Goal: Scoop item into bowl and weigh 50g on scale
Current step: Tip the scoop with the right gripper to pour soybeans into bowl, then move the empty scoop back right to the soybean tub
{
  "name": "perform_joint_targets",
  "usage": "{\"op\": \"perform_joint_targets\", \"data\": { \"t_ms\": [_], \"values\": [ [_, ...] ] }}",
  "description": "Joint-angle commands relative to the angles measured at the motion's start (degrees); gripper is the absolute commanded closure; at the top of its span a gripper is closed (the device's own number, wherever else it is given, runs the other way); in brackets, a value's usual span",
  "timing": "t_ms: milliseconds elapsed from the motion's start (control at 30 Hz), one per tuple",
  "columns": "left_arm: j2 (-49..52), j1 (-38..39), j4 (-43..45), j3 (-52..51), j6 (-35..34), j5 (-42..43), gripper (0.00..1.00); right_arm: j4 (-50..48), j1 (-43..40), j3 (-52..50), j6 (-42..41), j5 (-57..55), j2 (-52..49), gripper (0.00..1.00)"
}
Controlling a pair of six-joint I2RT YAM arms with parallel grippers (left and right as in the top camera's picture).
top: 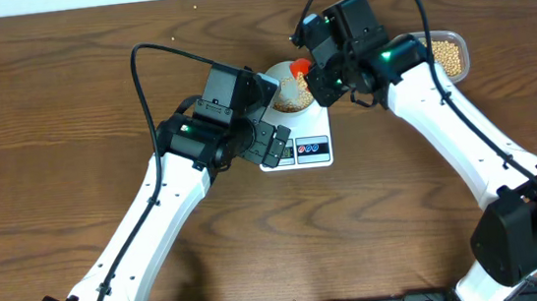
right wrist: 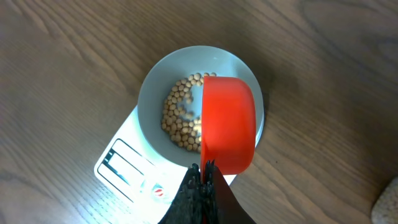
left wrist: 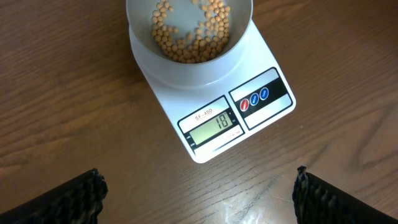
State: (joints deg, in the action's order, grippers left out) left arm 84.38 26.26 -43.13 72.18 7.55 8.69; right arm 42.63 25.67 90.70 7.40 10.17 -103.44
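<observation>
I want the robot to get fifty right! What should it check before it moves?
1. Bowl sits on scale: ok.
2. Display reads 50: not ok, it shows 18.
3. Right gripper holds scoop: ok, shut on its handle.
4. Scoop is over bowl, so beans land inside: ok.
5. Scoop is emptied: cannot tell, only its underside shows.
6. Left gripper is off the scale: ok, open and touching nothing.
</observation>
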Motion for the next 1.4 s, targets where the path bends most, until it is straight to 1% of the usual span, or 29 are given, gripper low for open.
{"op": "perform_joint_targets", "data": {
  "t_ms": [0, 467, 867, 1000, 1133, 1267, 1367],
  "values": [
    [0.35, -0.22, -0.15, 0.04, 0.35, 0.09, 0.02, 0.04, 1.31, 1.46, 1.31, -3.61, 1.62, 0.99],
    [0.35, -0.22, -0.13, 0.04, 0.35, 0.09, 0.02, 0.07, 4.33, 1.46, 2.62, -9.94, 1.66, 0.99],
    [0.35, -0.22, -0.15, 0.04, 0.35, 0.09, 0.02, 0.0, 4.37, 1.46, 2.91, -9.79, 1.66, 0.99],
    [0.35, -0.22, -0.15, 0.04, 0.35, 0.09, 0.02, -0.02, 3.1, 1.53, 0.61, -6.88, 1.66, 0.99],
    [0.35, -0.22, -0.15, 0.04, 0.35, 0.09, 0.02, 0.02, 0.44, 1.57, -0.24, 0.37, 1.81, 0.99],
    [0.35, -0.22, -0.15, 0.04, 0.35, 0.09, 0.02, 0.26, -3.74, 1.57, -3.15, 7.58, 2.64, 0.99],
    [0.35, -0.22, -0.15, 0.04, 0.35, 0.09, 0.02, 0.96, -7.5, 1.57, -3.78, 12.68, 3.63, 0.99]
  ]
}}
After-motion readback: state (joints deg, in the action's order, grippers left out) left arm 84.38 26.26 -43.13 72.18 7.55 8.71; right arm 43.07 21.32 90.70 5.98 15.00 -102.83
